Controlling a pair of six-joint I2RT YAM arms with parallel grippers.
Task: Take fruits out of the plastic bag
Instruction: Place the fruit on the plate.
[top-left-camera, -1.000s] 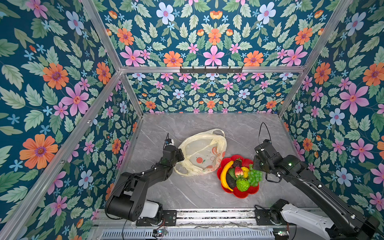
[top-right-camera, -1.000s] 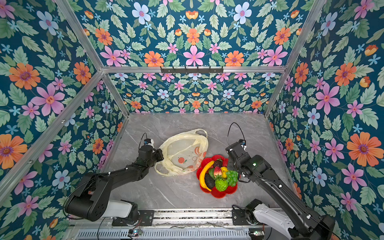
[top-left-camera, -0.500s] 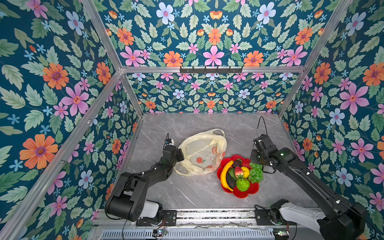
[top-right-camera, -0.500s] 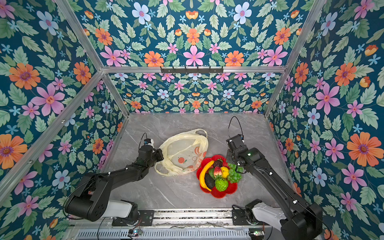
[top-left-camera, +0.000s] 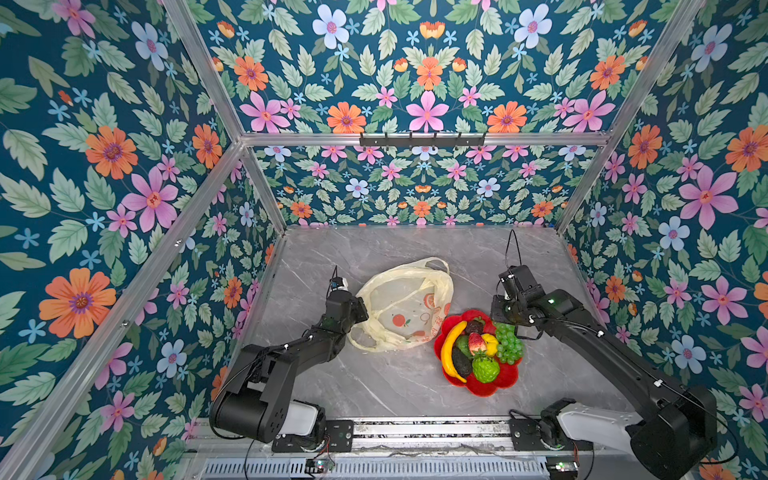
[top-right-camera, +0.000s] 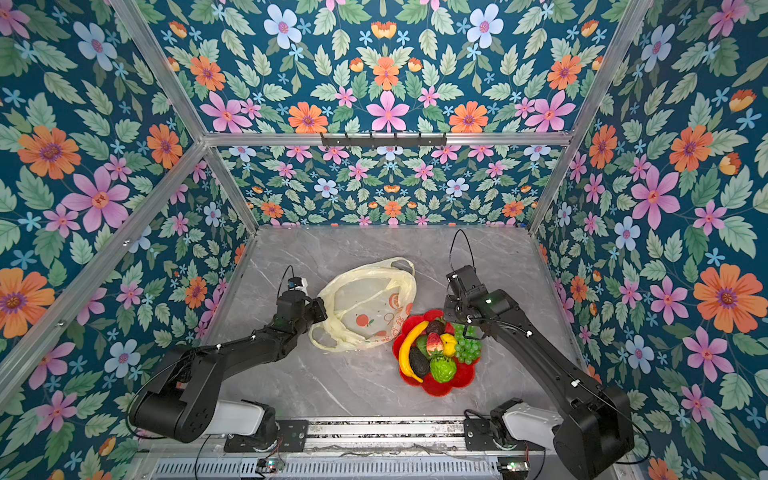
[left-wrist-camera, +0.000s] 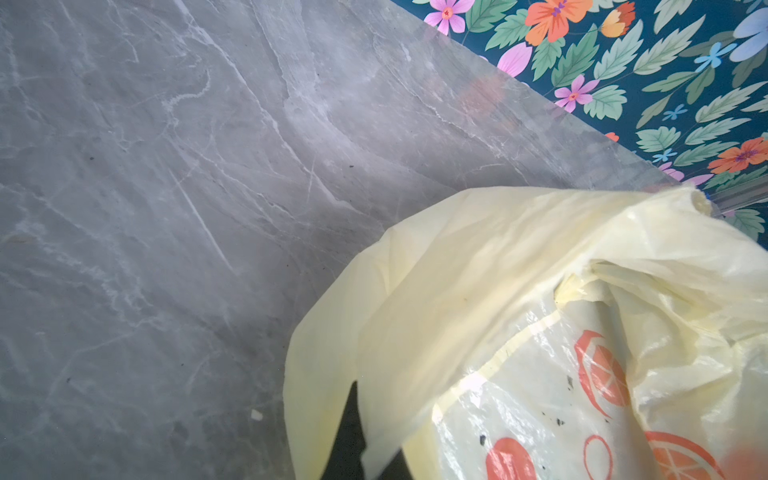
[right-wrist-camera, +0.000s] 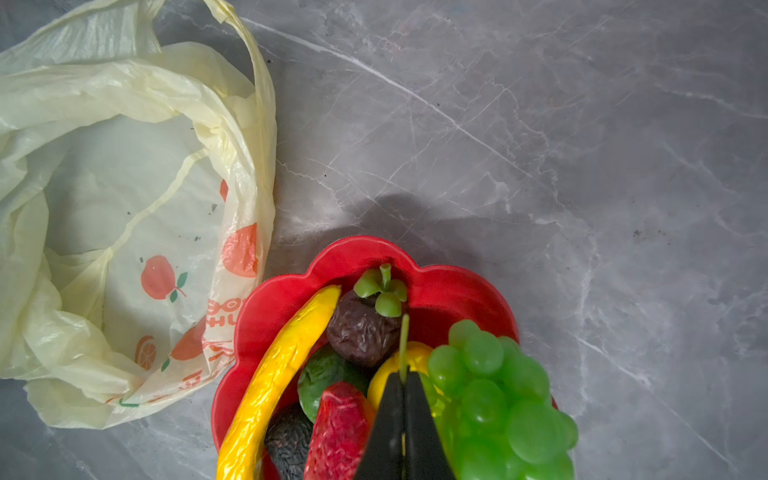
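The pale yellow plastic bag (top-left-camera: 405, 303) lies crumpled and flat on the grey table; no fruits show through it. My left gripper (top-left-camera: 360, 311) is shut on the bag's left edge, and the film drapes over its black fingers (left-wrist-camera: 353, 419). The fruits sit in a red dish (top-left-camera: 503, 380): banana (right-wrist-camera: 282, 365), strawberry (right-wrist-camera: 338, 428), lemon (right-wrist-camera: 415, 357), dark avocado (top-left-camera: 461, 361), a bumpy green fruit (top-left-camera: 485, 369) and a green grape bunch (right-wrist-camera: 498, 395). Over the dish's far right rim, my right gripper (right-wrist-camera: 402, 376) is shut on the grape bunch's thin stem.
The bag (top-right-camera: 365, 303) touches the dish's (top-right-camera: 453, 386) left rim. Floral walls close in the table on three sides, and a metal rail (top-left-camera: 415, 428) runs along the front. A hook bar (top-left-camera: 422, 139) hangs high on the back wall.
My right arm has swung its wrist back and slightly left above the dish, still holding the grape stem. The left arm and the bag have not moved.
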